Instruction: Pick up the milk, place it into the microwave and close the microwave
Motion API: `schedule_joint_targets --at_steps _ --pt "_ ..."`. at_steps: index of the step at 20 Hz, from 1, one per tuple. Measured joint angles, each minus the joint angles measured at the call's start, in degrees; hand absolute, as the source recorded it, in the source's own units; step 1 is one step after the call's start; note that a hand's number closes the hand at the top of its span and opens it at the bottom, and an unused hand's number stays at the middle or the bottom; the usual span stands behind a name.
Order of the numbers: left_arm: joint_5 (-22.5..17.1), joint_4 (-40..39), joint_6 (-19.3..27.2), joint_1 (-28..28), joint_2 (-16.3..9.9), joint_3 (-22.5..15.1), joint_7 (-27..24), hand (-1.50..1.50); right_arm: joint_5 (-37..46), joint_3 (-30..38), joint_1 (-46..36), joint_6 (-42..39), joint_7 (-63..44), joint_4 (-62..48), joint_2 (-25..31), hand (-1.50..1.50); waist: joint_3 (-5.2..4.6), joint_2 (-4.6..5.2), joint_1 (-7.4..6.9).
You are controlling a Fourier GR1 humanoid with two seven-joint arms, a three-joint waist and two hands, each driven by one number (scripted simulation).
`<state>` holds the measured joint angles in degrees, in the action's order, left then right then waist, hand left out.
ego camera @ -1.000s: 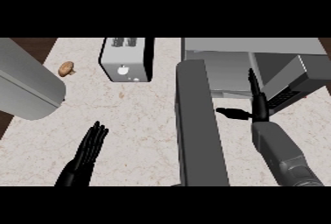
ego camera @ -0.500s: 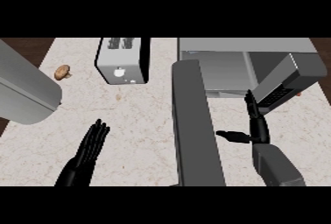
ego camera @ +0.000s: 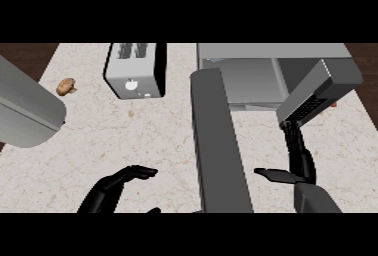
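Observation:
The microwave [ego camera: 321, 90] stands at the back right with its grey cavity [ego camera: 247, 82] showing. Its dark door [ego camera: 218, 150] swings out towards me as a long slab. No milk carton shows plainly; a small pale shape sits at the cavity's back left corner, and I cannot tell what it is. My right hand [ego camera: 299, 160] is right of the door and in front of the control panel, fingers straight up and thumb out to the left, holding nothing. My left hand [ego camera: 118, 185] is low on the counter, left of the door, with its fingers curled and empty.
A silver toaster [ego camera: 136, 70] stands at the back centre, with a small brown item [ego camera: 66, 86] to its left. A large grey rounded object [ego camera: 26, 110] fills the left edge. A bit of red [ego camera: 336, 104] peeks out right of the microwave.
My right hand has drawn back from the microwave towards the lower edge. My left hand's fingers have curled from straight. The door looks unmoved.

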<state>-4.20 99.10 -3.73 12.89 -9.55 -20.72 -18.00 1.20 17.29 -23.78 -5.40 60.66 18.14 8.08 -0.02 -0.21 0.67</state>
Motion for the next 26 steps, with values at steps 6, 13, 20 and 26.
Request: schedule_joint_targets --at_steps 6,13,20,26 --pt "5.13 -5.02 -0.42 -2.53 -1.18 -1.67 -0.43 1.5 -1.95 -1.79 7.73 -3.32 -1.86 10.41 0.88 -1.5 -0.09 -0.21 0.87" --pt "13.61 -11.47 -1.47 -8.14 -1.48 -6.74 0.71 1.5 -4.79 -4.23 16.77 -6.43 -5.11 24.86 1.45 -1.5 -0.12 -0.22 1.37" --pt "17.11 -20.32 -1.54 -14.23 4.94 -11.44 1.55 1.5 -10.04 -5.92 29.48 -10.49 -11.66 45.24 3.02 -1.5 -0.12 -0.06 1.25" --pt "12.84 -30.54 7.01 -22.88 8.32 -19.9 1.07 1.5 -14.22 -6.75 37.78 -13.82 -16.99 59.58 4.25 -1.5 -0.12 0.16 1.39"
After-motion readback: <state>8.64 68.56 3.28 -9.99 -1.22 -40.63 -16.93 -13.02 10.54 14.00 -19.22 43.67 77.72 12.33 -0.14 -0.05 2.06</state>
